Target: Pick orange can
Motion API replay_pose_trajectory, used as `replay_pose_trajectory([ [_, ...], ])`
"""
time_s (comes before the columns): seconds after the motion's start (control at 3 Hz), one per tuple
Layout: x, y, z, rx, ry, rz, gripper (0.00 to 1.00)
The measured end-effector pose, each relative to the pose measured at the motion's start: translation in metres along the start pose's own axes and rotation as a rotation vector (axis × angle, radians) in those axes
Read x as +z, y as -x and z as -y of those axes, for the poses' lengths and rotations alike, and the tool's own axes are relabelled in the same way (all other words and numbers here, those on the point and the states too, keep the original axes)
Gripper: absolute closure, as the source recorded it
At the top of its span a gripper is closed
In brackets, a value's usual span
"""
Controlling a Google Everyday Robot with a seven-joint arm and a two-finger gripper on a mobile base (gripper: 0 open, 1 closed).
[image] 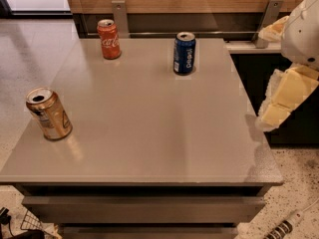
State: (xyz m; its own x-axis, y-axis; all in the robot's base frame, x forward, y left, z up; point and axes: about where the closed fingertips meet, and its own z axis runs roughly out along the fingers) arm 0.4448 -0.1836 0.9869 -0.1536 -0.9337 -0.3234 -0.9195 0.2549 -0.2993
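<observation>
The orange can is golden-bronze with a pale label patch and a silver top. It stands upright near the left edge of the grey table. My gripper is cream-coloured and hangs off the table's right edge, at mid depth. It is far to the right of the orange can and holds nothing that I can see. The white arm housing is above it at the upper right.
A red Coca-Cola can stands at the table's back left. A dark blue can stands at the back centre. A wooden wall with metal brackets runs behind the table. A power strip lies on the floor at the lower right.
</observation>
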Motion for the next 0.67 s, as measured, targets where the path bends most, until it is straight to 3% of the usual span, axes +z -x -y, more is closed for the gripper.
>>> replay_pose_trajectory([
  [0.33,0.022,0.038,0.000,-0.022,-0.001,0.193,0.00],
  [0.67,0.044,0.085,-0.004,-0.031,0.029,0.396,0.00],
])
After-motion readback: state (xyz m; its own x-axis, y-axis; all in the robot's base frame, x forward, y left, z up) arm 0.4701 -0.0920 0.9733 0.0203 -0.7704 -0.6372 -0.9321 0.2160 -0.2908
